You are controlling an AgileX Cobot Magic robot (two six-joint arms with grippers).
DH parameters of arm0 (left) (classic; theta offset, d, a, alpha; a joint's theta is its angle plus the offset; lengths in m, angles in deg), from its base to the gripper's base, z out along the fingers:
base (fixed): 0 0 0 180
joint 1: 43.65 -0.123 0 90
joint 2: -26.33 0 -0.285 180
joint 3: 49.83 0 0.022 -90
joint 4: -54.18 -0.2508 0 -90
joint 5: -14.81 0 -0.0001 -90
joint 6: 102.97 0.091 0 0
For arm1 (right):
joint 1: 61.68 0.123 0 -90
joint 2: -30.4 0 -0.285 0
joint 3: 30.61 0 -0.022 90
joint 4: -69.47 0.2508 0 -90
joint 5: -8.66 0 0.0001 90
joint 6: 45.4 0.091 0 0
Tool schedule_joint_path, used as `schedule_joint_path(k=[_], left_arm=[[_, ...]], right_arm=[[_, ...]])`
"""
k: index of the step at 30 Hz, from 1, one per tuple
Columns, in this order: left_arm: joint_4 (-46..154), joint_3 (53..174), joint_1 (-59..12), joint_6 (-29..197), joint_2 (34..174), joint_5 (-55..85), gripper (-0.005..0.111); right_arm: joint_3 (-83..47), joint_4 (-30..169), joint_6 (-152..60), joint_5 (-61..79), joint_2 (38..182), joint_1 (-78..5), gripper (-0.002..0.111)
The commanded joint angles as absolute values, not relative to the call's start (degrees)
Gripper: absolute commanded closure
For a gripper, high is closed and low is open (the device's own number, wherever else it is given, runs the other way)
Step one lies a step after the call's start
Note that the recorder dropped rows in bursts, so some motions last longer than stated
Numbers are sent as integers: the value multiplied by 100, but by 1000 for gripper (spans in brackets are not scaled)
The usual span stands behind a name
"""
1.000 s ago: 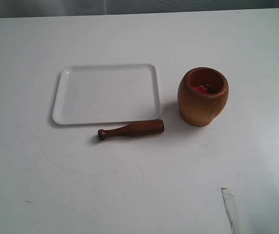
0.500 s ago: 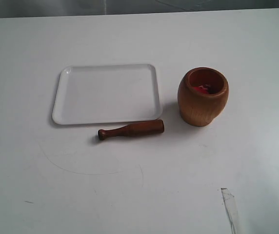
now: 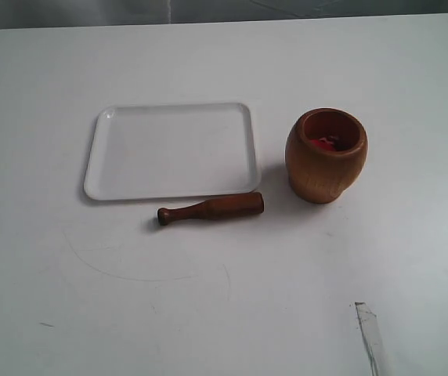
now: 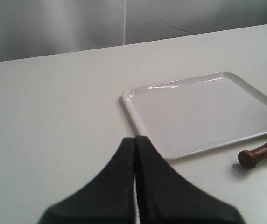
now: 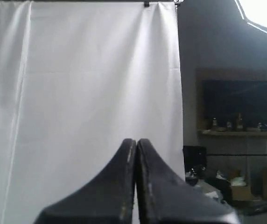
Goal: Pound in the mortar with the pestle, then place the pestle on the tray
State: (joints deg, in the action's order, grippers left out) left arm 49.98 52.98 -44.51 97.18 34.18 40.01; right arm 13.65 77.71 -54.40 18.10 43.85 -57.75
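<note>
The light-brown mortar [image 3: 326,155] stands upright on the white table, something red in its mouth. The dark pestle [image 3: 211,208] lies flat just in front of the white tray [image 3: 169,150], its knob pointing left. The tray holds nothing. In the left wrist view the tray [image 4: 203,114] and the pestle's knob end [image 4: 260,152] show beyond my left gripper [image 4: 135,138], which is shut and empty, well short of them. My right gripper [image 5: 136,140] is shut and empty, facing a white curtain, away from the table. Neither gripper shows in the exterior view.
A strip of clear tape [image 3: 371,337] sticks to the table near its front right. Faint curved scuff marks [image 3: 130,270] cross the table in front of the pestle. A grey backdrop [image 4: 124,23] hangs behind the table's far edge.
</note>
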Motion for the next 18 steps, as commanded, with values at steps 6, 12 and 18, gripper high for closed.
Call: schedule_joint_path(k=[6, 12, 18], left_arm=[[5040, 5295, -4407, 9671, 3412, 3984, 107], [5040, 5295, -4407, 9671, 3412, 3984, 107], [5040, 5295, -4407, 9671, 3412, 3984, 107]], right_arm=[[115, 12718, -11925, 5917, 6553, -5823, 108], [-216, 13083, -12172, 7240, 8018, -5823, 108], [-216, 12717, -12205, 7211, 8939, -5685, 108]])
